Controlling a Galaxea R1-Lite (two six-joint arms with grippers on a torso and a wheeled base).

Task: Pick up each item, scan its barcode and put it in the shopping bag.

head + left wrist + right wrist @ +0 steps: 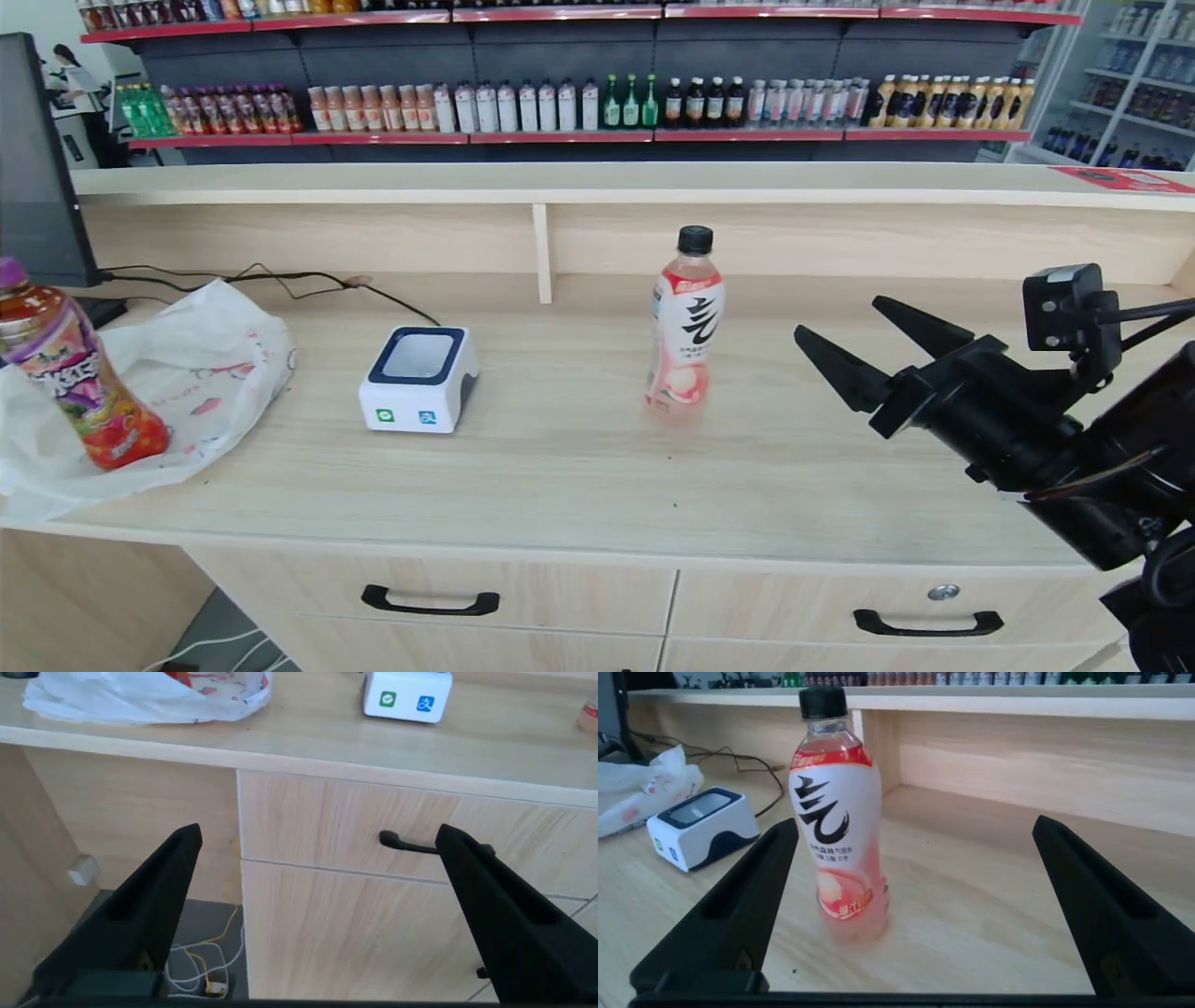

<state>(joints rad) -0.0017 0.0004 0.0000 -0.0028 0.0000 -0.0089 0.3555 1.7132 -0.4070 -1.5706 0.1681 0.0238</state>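
Note:
A pink drink bottle (686, 322) with a black cap stands upright at the middle of the counter; in the right wrist view the bottle (839, 812) is ahead of the fingers. My right gripper (837, 317) hovers open to its right, apart from it, and holds nothing (913, 826). The white barcode scanner (420, 378) sits left of the bottle. At the far left an orange-red bottle (70, 373) with a purple cap leans on the white shopping bag (201, 364). My left gripper (318, 835) is open and empty, below the counter edge, facing the drawers.
A monitor (37, 168) stands at the back left, with cables (280, 277) running along the counter. A raised wooden ledge (597, 187) with a divider (541, 252) closes the back. Drawer handles (411, 843) lie below the front edge. Stocked shelves are behind.

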